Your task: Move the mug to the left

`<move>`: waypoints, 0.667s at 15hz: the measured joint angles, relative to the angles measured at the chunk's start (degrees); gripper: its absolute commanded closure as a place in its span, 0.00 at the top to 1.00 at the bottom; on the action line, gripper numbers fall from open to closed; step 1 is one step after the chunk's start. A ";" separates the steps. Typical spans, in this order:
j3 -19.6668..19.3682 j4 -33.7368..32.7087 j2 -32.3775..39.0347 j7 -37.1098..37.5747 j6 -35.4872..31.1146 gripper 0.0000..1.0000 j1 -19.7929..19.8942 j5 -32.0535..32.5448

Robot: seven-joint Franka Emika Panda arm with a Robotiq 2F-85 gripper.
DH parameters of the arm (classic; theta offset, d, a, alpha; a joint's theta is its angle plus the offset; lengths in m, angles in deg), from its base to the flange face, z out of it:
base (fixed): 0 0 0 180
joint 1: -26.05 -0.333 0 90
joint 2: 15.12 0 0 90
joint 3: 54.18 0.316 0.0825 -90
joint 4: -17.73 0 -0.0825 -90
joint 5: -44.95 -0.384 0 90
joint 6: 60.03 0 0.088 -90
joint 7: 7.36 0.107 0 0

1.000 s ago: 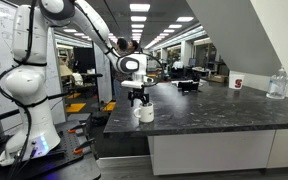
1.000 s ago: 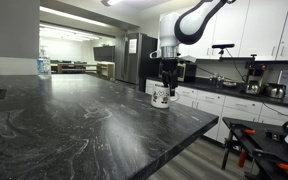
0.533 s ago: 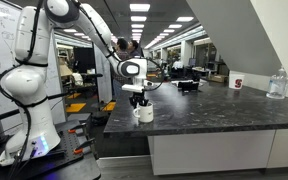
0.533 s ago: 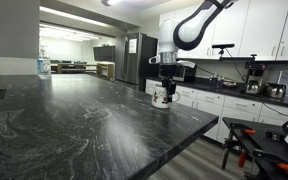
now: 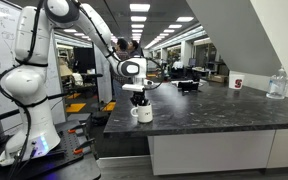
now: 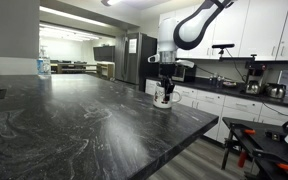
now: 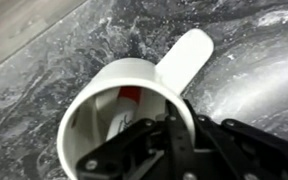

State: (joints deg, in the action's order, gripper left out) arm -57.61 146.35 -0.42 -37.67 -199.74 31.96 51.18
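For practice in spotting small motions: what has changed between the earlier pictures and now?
The claw has come down a little onto the mug, reaching its rim in the wrist view; it has closed and seems to grip it. The mug has shifted and turned slightly near the counter edge. The cup and jug at the far end have not moved.

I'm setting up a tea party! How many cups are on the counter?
2. A white mug with a printed design stands near the corner of the counter; a white cup with a red mark stands at the far end, near a clear jug. Others may be hidden.
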 measured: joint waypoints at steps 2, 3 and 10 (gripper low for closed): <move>0.60 0.13 -0.42 0.00 -0.01 0.02 -0.03 0.00; 1.24 0.21 -0.89 0.00 -0.02 0.02 -0.07 -0.06; 7.78 1.25 -6.08 -2.87 0.08 0.02 -2.06 -4.84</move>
State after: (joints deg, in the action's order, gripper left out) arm -49.83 147.59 -6.51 -40.54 -199.66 29.90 46.33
